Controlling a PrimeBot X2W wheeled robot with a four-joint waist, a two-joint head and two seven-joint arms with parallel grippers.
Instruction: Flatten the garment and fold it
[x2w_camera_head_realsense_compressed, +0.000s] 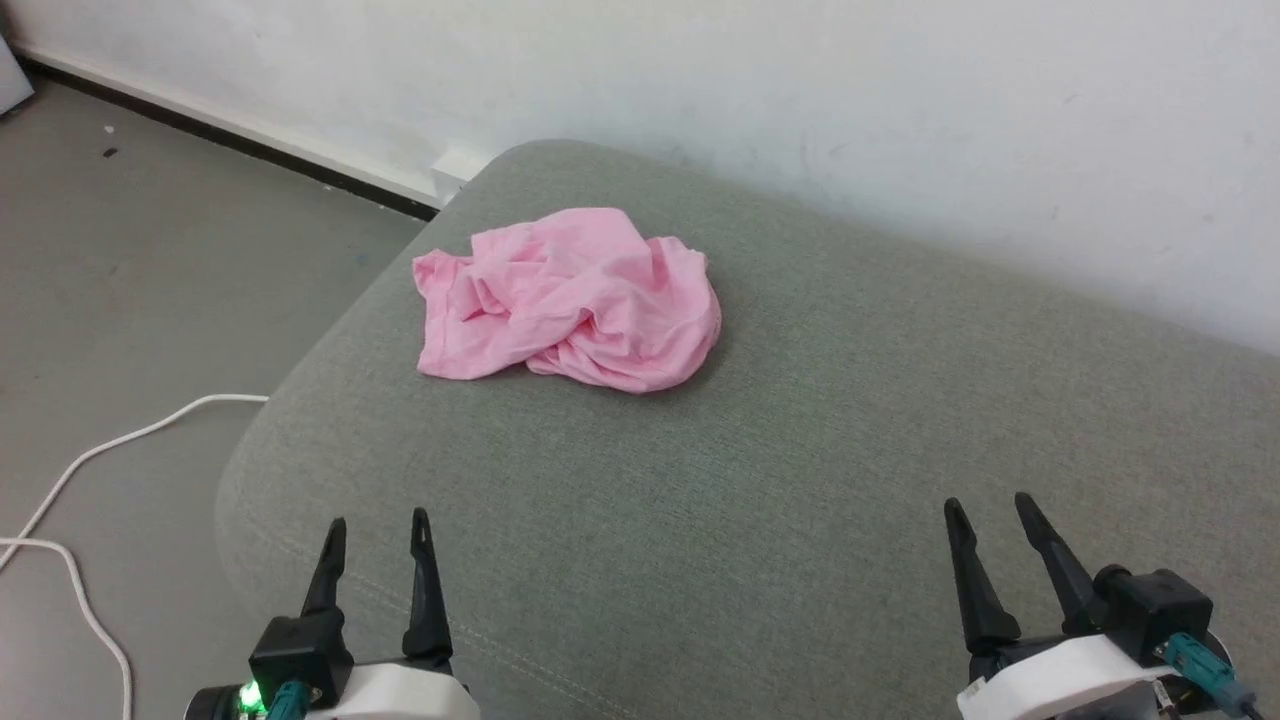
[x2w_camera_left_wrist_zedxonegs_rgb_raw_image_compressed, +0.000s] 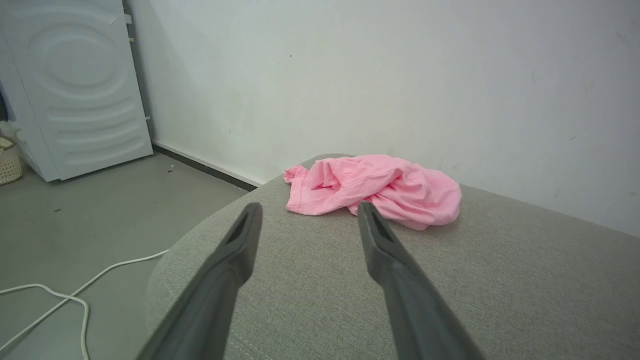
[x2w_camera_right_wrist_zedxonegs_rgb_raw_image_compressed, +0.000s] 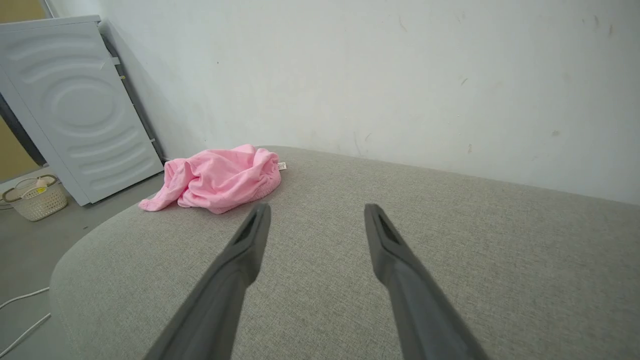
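Observation:
The garment (x2w_camera_head_realsense_compressed: 570, 300) is a light pink thin cloth, crumpled in a heap on the far left part of a grey-green fabric cushion (x2w_camera_head_realsense_compressed: 800, 450). From the left wrist the garment (x2w_camera_left_wrist_zedxonegs_rgb_raw_image_compressed: 380, 187) lies just beyond my fingertips. The right wrist view has the garment (x2w_camera_right_wrist_zedxonegs_rgb_raw_image_compressed: 220, 177) off to the left, with a small white tag (x2w_camera_right_wrist_zedxonegs_rgb_raw_image_compressed: 282, 166) at its edge. My left gripper (x2w_camera_head_realsense_compressed: 378, 525) hovers open at the near left, empty. My right gripper (x2w_camera_head_realsense_compressed: 990, 508) is open at the near right, far from the cloth, and holds nothing.
A white wall (x2w_camera_head_realsense_compressed: 800, 90) runs behind the cushion. The grey floor on the left carries a white cable (x2w_camera_head_realsense_compressed: 110, 450). A white appliance (x2w_camera_left_wrist_zedxonegs_rgb_raw_image_compressed: 75, 90) stands against the wall, and a woven basket (x2w_camera_right_wrist_zedxonegs_rgb_raw_image_compressed: 35, 197) sits on the floor beside it.

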